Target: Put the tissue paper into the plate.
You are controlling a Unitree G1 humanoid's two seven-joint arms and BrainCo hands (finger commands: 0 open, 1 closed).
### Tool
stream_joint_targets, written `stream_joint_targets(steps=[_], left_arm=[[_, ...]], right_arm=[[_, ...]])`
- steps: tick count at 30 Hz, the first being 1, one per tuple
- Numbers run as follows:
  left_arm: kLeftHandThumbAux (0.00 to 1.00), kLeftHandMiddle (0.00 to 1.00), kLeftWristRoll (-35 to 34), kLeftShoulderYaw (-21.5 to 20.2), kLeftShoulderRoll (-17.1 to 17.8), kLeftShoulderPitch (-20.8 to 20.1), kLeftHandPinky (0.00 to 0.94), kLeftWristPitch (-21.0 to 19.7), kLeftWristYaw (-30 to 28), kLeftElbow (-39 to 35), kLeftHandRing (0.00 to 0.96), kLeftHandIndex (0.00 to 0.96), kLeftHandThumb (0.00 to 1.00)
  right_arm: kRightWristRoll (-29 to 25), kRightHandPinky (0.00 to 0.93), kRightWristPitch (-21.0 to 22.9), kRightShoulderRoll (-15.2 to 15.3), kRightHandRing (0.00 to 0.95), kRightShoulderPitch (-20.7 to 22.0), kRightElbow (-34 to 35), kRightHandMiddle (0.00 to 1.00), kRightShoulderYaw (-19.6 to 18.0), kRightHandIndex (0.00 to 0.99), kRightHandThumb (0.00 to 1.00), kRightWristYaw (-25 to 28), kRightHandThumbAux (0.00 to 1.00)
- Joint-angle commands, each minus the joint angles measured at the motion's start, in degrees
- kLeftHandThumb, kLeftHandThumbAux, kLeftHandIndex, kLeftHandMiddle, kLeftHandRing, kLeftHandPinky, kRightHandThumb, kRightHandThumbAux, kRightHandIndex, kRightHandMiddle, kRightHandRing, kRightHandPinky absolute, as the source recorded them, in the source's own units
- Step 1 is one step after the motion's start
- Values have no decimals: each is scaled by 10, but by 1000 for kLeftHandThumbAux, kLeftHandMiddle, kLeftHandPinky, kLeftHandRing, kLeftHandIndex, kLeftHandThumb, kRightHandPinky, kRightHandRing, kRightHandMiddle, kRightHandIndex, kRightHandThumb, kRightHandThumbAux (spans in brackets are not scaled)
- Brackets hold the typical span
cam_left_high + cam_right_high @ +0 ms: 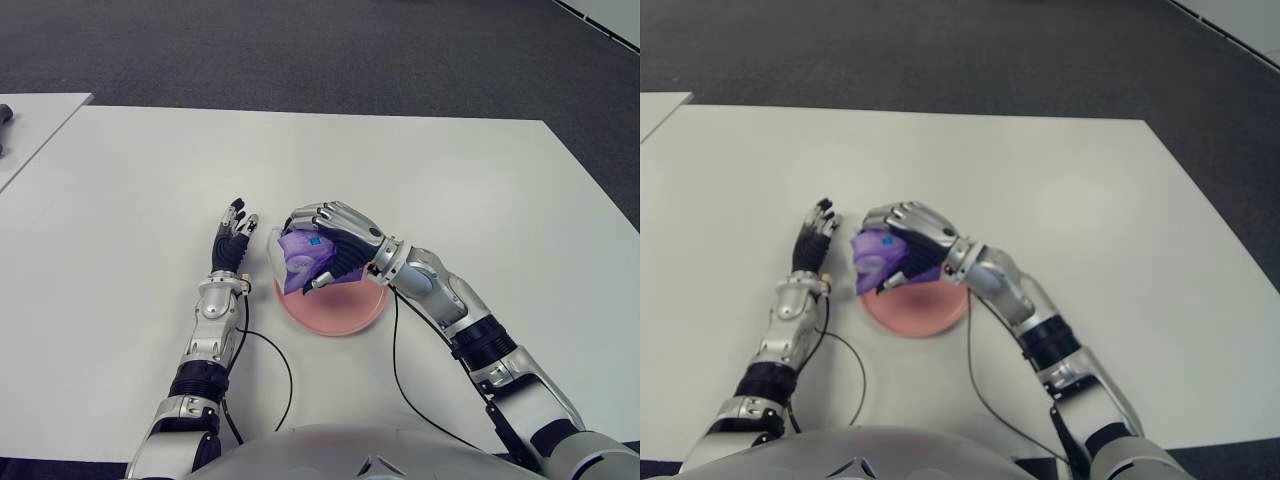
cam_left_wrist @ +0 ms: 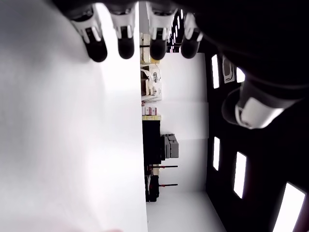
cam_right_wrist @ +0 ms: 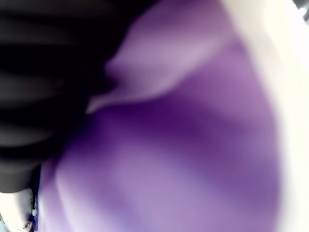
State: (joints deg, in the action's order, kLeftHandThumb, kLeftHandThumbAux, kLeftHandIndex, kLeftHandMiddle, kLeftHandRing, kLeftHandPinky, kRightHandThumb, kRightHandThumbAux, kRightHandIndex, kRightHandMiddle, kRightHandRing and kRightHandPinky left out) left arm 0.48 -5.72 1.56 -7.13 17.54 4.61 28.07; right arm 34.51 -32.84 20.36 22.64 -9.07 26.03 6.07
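A purple tissue pack [image 1: 300,258] with a white end is gripped in my right hand [image 1: 325,245], whose fingers curl over its top. It hangs over the far left rim of the pink plate [image 1: 345,310]; whether it touches the plate I cannot tell. In the right wrist view the purple tissue pack [image 3: 183,145] fills nearly everything. My left hand [image 1: 232,243] shows just left of the pack, fingers straight and relaxed, holding nothing. The left wrist view has its fingertips [image 2: 125,46] over bare white tabletop.
The white table [image 1: 450,190] stretches around the plate on all sides. A second white table [image 1: 30,130] stands at the far left with a dark item at its edge. Dark carpet lies beyond the far edge.
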Motion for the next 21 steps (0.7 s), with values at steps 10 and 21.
stream_joint_targets(steps=[10, 21], left_arm=[[478, 0, -15, -6, 2, 9, 0, -1, -15, 17, 0, 0, 0], [482, 0, -19, -8, 3, 5, 0, 0, -15, 21, 0, 0, 0]], right_arm=[[64, 787, 15, -7, 526, 26, -61, 499, -2, 382, 953, -49, 658], [106, 803, 18, -17, 537, 48, -120, 502, 6, 382, 954, -118, 657]])
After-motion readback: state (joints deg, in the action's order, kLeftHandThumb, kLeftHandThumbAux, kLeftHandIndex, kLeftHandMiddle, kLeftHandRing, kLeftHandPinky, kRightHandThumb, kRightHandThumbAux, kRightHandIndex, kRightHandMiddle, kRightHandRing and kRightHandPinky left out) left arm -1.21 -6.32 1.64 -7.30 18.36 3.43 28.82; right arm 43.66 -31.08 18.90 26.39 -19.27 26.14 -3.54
